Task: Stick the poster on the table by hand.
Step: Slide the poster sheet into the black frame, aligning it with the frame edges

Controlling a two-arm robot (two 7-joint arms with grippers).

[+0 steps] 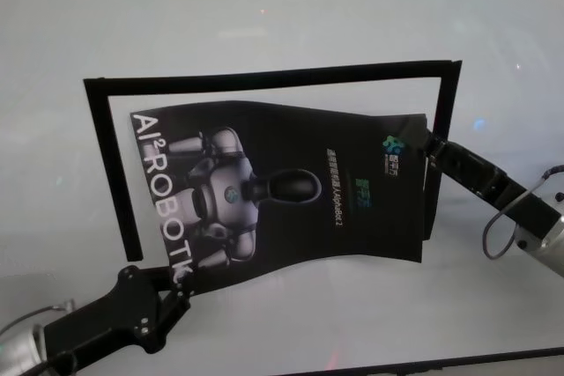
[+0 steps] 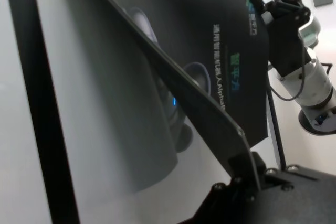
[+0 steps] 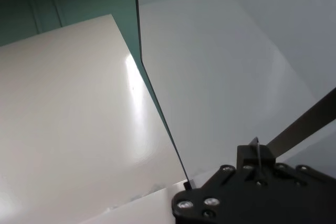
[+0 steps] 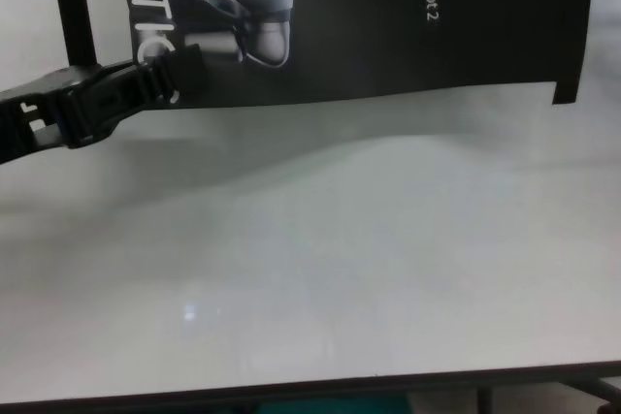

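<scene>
We see the poster (image 1: 291, 191) held off the table (image 1: 291, 6) between the two grippers, its printed face up and its surface bowed, so that in the chest view a shadow lies under its near edge. The print shows a silver-grey robot and white lettering. The left gripper (image 1: 179, 292) is clenched on the poster's near left corner, just past the big white letters; in the left wrist view the sheet (image 2: 210, 51) rises away from that gripper at a slant, with its reflection on the glossy top below it. The right gripper (image 1: 426, 141) is clamped on the far right corner of the poster, right beside a small coloured logo; it also shows far off in the left wrist view (image 2: 261, 8), pinching that same corner. In the right wrist view we see only the pale underside of the sheet (image 3: 73, 119) leading away from the gripper's black body, and the fingertips themselves are hidden there.

Beyond both grippers, a frame of black strips (image 1: 264, 78) lies flat on the table, running along the far side and down the left and right; the poster's right edge overlaps the right strip close to the right gripper. The left strip (image 4: 68, 2) runs down to the left gripper in the chest view.
</scene>
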